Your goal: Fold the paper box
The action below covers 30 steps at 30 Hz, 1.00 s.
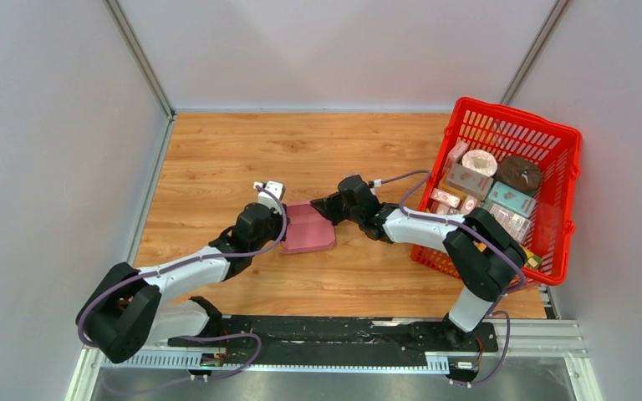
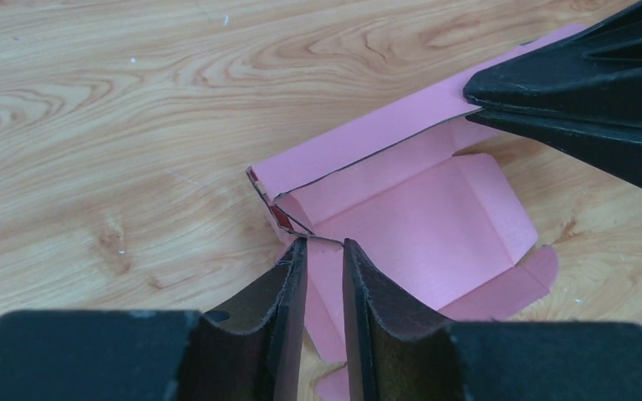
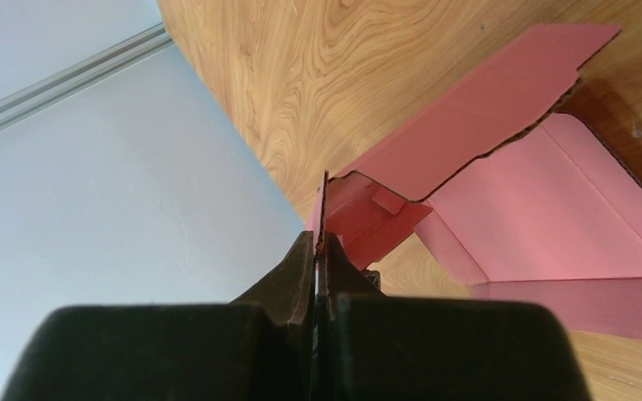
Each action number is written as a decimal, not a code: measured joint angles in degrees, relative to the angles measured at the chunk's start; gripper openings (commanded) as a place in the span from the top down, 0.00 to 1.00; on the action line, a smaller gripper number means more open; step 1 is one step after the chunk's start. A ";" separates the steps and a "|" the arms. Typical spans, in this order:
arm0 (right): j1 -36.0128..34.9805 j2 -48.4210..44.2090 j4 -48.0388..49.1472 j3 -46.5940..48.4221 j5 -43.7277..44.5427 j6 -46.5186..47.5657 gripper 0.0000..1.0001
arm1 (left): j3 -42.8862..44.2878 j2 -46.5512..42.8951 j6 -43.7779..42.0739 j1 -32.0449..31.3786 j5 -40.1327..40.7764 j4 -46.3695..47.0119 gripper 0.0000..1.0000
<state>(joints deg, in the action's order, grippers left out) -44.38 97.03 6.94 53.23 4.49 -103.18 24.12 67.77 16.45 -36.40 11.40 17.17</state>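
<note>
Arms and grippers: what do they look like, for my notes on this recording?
Both the left arm and the right arm have white links between bulky black joints, each with a lavender cable looping alongside. The left wrist carries a small white module. The fingers are matte black and wedge-shaped, with ridged outer faces.

The box (image 1: 308, 227) lies mid-table (image 1: 217, 159), with the left fingers (image 2: 288, 317) at its left, the right fingers (image 3: 297, 284) at its right, and the basket (image 1: 562, 150) far right.

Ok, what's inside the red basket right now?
Small printed cartons, a teal carton and a round brown item in the basket. The right arm covers its near corner; lower layers are hidden.
</note>
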 measured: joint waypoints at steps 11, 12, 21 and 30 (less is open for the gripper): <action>-0.02 0.00 1.03 -1.16 -0.07 0.20 1.00 | -2.80 -6.08 1.53 0.00 1.16 -2.36 0.64; -0.02 0.00 1.16 -1.22 -0.09 0.22 1.00 | -4.00 -8.37 1.95 0.00 1.79 -2.58 0.62; -0.04 0.00 2.29 -1.86 -0.07 0.39 1.00 | -8.24 -15.93 4.24 0.02 11.28 -4.94 0.55; -0.11 0.00 2.40 -1.92 -0.04 0.96 1.00 | -6.49 -5.77 2.60 0.00 7.93 0.04 0.57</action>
<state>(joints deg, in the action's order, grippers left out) -44.49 97.03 9.34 51.31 4.45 -102.21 17.63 62.00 19.05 -36.40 19.33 17.21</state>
